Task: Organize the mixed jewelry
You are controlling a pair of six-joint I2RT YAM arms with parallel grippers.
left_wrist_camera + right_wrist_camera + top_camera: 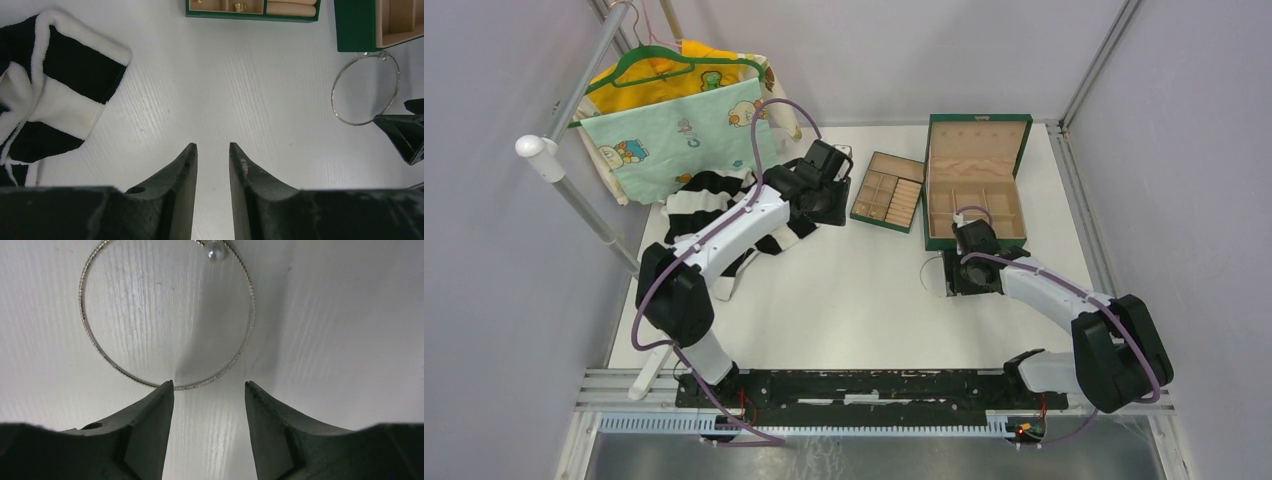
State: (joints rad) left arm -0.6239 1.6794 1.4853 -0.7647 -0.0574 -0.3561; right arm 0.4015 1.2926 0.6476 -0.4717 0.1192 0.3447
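A thin silvery wire hoop (pixel 200 385) with a small pearl bead (pixel 216 252) lies flat on the white table, just in front of the green box; it also shows in the left wrist view (pixel 357 124) and faintly from above (pixel 934 272). My right gripper (pixel 209 383) is open and empty, low over the table, its left fingertip at the hoop's near edge. Tiny gold pieces (pixel 239 6) sit in compartments of the tan tray with green rim (pixel 250 16). My left gripper (pixel 213 148) is open a narrow gap and empty, over bare table beside the striped cloth.
An open green jewelry box (pixel 976 180) stands behind the right gripper, with the tray (pixel 889 190) to its left. A black-and-white striped cloth (pixel 714 205) lies at the left. Baby clothes hang on a rack (pixel 679 125) at the back left.
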